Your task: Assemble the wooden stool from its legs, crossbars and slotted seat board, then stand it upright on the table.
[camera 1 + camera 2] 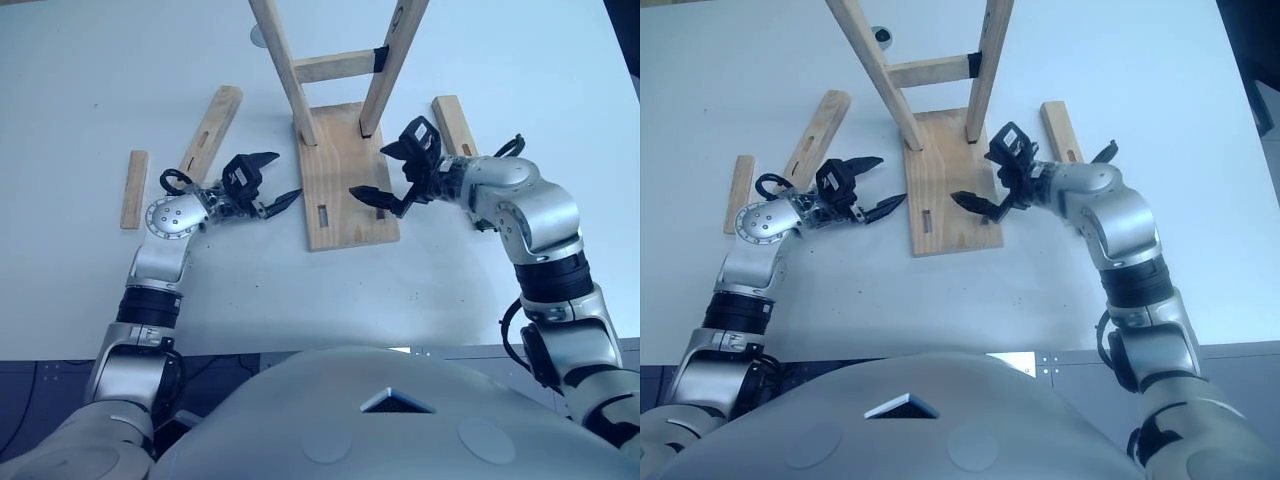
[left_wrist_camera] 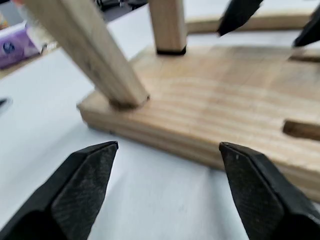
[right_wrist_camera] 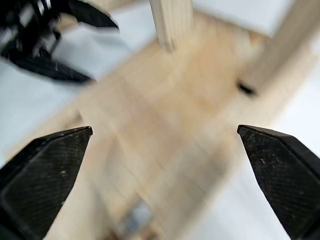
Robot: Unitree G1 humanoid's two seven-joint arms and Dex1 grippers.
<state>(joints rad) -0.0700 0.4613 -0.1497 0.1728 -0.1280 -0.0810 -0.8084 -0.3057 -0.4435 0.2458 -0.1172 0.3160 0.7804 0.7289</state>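
- Left tool (image 1: 286, 175), spread and empty, sits at the seat board's (image 1: 335, 215) nine o'clock edge.
- Right tool (image 1: 368, 170), spread and empty, is over its three o'clock side.
- Two legs (image 1: 283, 70) stand in the board.

Seat board (image 2: 220, 100): pale bare wood, clear grain, unvarnished, matt. Legs (image 1: 284, 70) and crossbar (image 1: 335, 66): same raw wood. Table (image 1: 100, 80): white, smooth, matt. Left gripper (image 2: 168, 144) fingers (image 2: 85, 185): black, matt, finely stippled. Right gripper (image 3: 165, 130) fingers (image 3: 45, 175): same black textured face.
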